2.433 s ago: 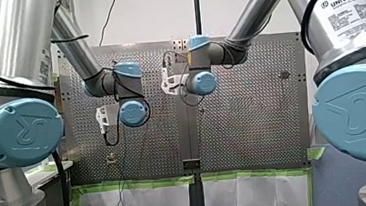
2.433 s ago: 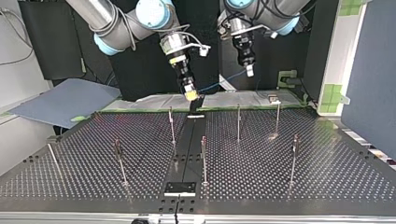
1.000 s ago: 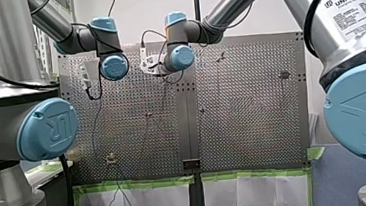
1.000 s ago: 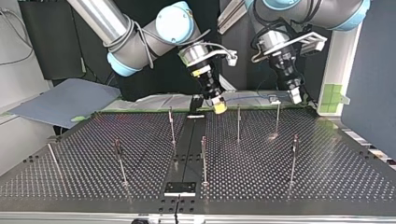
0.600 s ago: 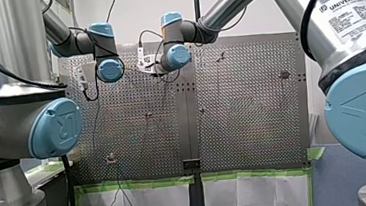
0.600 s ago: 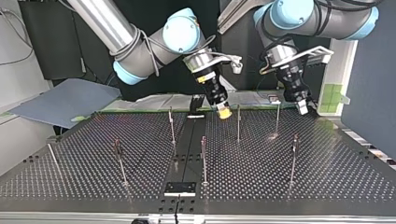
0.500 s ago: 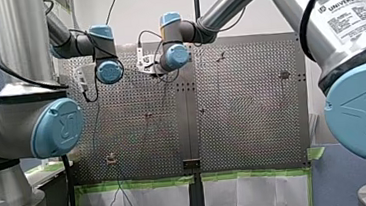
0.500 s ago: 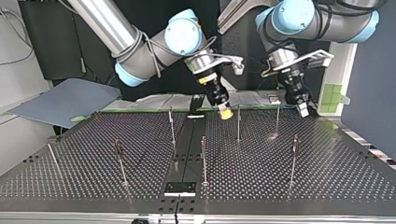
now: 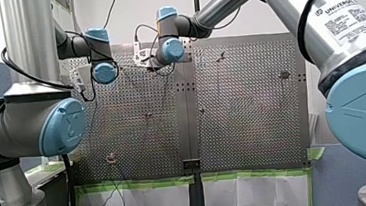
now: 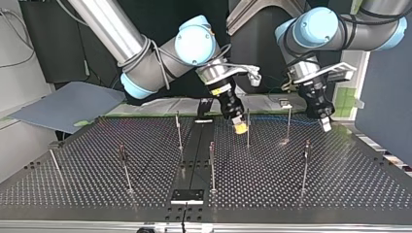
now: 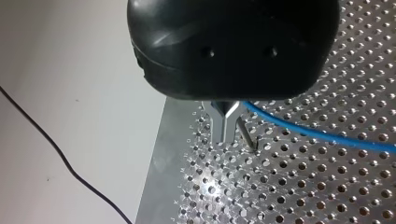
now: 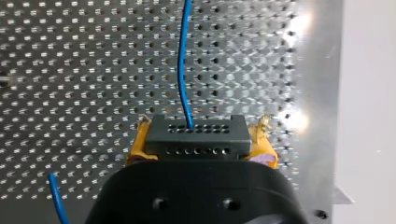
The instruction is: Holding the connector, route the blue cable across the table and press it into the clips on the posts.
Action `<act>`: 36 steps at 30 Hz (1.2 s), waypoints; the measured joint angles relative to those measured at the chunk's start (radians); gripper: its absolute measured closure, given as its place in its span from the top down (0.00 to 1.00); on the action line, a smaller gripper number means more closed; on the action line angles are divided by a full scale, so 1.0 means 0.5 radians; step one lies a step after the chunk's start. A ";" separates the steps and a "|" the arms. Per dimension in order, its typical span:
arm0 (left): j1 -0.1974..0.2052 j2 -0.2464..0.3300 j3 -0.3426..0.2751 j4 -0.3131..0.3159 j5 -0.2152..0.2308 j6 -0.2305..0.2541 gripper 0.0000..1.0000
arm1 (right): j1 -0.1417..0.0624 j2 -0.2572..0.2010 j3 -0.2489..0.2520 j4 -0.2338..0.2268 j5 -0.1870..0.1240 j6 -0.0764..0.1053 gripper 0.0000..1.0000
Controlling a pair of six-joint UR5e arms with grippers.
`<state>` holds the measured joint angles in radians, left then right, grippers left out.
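Beside the thin metal posts (image 10: 248, 138), my right gripper (image 10: 239, 127), yellow pads clamping the black rectangular connector (image 12: 194, 135), has advanced; my left gripper's (image 10: 324, 124) narrow fingers pinch the thin blue cable (image 11: 317, 135), ready for clipping.

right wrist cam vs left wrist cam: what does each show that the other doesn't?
Right wrist only: the black connector clamped between my right gripper's yellow pads, with the blue cable leaving its face and running ahead.
Left wrist only: my left gripper, metal fingers closed on the cable, which runs off to one side. It also shows a thin black wire on the pale surface beyond the table edge.
Both: the blue cable over the perforated table.
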<state>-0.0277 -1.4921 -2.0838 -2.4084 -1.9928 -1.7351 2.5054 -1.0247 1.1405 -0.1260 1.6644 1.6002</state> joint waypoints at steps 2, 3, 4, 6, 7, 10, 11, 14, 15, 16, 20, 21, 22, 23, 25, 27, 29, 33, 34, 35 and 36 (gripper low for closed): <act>0.015 0.000 0.002 0.009 0.034 -0.018 0.00 | 0.000 0.002 -0.034 0.008 0.000 0.000 0.00; 0.022 -0.001 0.004 0.012 0.049 -0.025 0.00 | 0.000 0.003 -0.049 0.011 0.000 0.000 0.00; 0.029 -0.001 0.005 0.015 0.065 -0.032 0.00 | 0.000 0.004 -0.064 0.014 -0.001 0.000 0.00; 0.042 -0.005 0.011 0.022 0.101 -0.046 0.00 | 0.000 0.007 -0.098 0.020 -0.002 0.000 0.00; 0.048 -0.009 0.015 0.023 0.116 -0.050 0.00 | 0.000 0.009 -0.113 0.021 -0.002 0.000 0.00; 0.067 -0.027 0.031 0.027 0.153 -0.064 0.00 | -0.001 0.023 -0.168 0.027 -0.002 0.000 0.00; 0.076 -0.037 0.038 0.030 0.159 -0.072 0.00 | 0.000 0.033 -0.190 0.030 -0.002 0.000 0.00; 0.098 -0.072 0.062 0.039 0.169 -0.087 0.00 | 0.000 0.069 -0.242 0.037 -0.001 0.000 0.00; 0.105 -0.086 0.071 0.040 0.171 -0.089 0.00 | 0.000 0.080 -0.256 0.038 0.000 0.000 0.00; 0.111 -0.101 0.079 0.041 0.171 -0.091 0.00 | 0.000 0.090 -0.269 0.038 0.000 0.000 0.00; 0.143 -0.153 0.102 0.070 0.177 -0.099 0.00 | 0.000 0.140 -0.333 0.037 0.000 0.000 0.00; 0.153 -0.159 0.108 0.084 0.184 -0.104 0.00 | 0.000 0.153 -0.349 0.036 0.001 0.000 0.00; 0.158 -0.161 0.112 0.090 0.190 -0.107 0.00 | 0.000 0.166 -0.366 0.035 0.001 0.000 0.00; 0.166 -0.165 0.120 0.100 0.203 -0.112 0.00 | 0.000 0.181 -0.387 0.035 0.002 -0.001 0.00; 0.177 -0.167 0.132 0.110 0.226 -0.117 0.00 | 0.000 0.201 -0.417 0.034 0.003 -0.002 0.00; 0.190 -0.168 0.147 0.116 0.259 -0.122 0.00 | 0.000 0.219 -0.451 0.033 0.003 -0.002 0.00; 0.203 -0.168 0.159 0.120 0.293 -0.128 0.00 | 0.001 0.230 -0.485 0.032 0.004 -0.003 0.00; 0.227 -0.182 0.171 0.141 0.350 -0.152 0.00 | 0.001 0.236 -0.546 0.031 -0.004 -0.004 0.00; 0.232 -0.191 0.175 0.145 0.362 -0.158 0.00 | 0.001 0.237 -0.561 0.031 -0.007 -0.004 0.00; 0.240 -0.205 0.182 0.148 0.377 -0.163 0.00 | 0.001 0.238 -0.581 0.031 -0.010 -0.004 0.00; 0.245 -0.217 0.188 0.150 0.386 -0.166 0.00 | 0.000 0.239 -0.596 0.031 -0.012 -0.004 0.00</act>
<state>0.0948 -1.6008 -1.9898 -2.3333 -1.7998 -1.8183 2.5056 -0.9051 0.8426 -0.1106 1.6586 1.5983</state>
